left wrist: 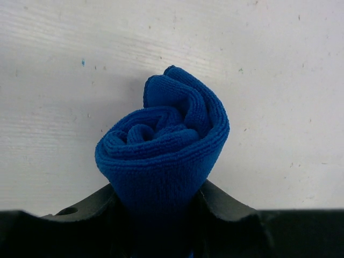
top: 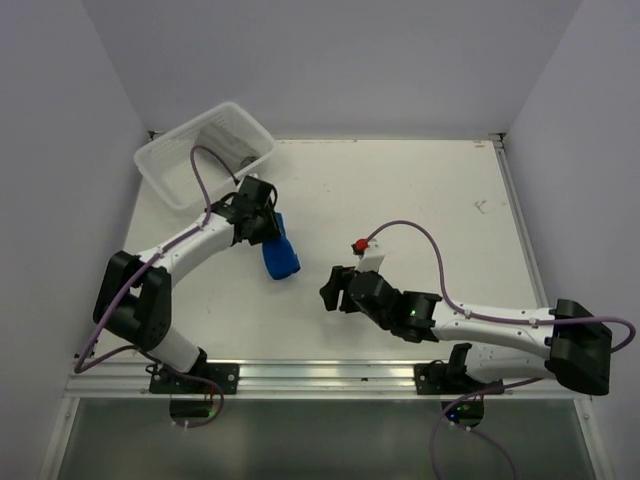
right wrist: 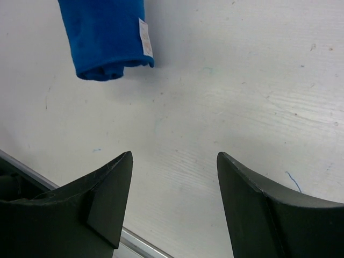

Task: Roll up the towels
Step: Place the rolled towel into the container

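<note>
From above we count one blue towel (top: 281,257), rolled, just beside the one basket (top: 170,165) and pinched by the left gripper (top: 268,236); the right gripper (top: 333,288) is farther off.
Left wrist: fingers (left wrist: 223,207) clamp the towel, its base hidden.
Right wrist: fingers (right wrist: 107,188) spread, empty.

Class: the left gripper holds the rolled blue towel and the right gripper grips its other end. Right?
No: the right gripper is open, clear of the blue towel, per the right wrist view. The left gripper does hold it.
</note>
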